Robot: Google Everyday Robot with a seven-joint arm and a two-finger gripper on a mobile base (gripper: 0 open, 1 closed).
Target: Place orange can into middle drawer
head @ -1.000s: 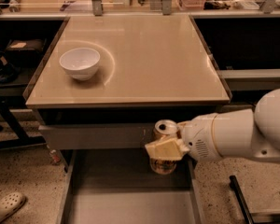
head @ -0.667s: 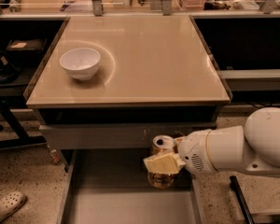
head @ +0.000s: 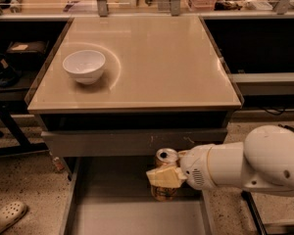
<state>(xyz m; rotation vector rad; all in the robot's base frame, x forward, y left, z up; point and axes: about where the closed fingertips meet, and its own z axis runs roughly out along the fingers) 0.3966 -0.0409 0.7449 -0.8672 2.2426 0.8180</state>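
My gripper (head: 162,176) comes in from the right on a white arm and is shut on the orange can (head: 165,159). The can stands upright in the pale fingers (head: 165,177), its silver pull-tab top showing above them. It hangs inside the open middle drawer (head: 117,209), at the drawer's right rear part, just in front of the grey drawer front with white scratches (head: 137,142) above. I cannot tell whether the can's base touches the drawer floor.
A white bowl (head: 84,65) sits on the beige table top (head: 152,58), at the left. A pale shoe (head: 5,217) lies on the speckled floor at lower left. Dark shelves and cables stand on both sides of the table.
The gripper has moved down and slightly left with the can, lowering it deeper into the open drawer. The bowl has not moved.
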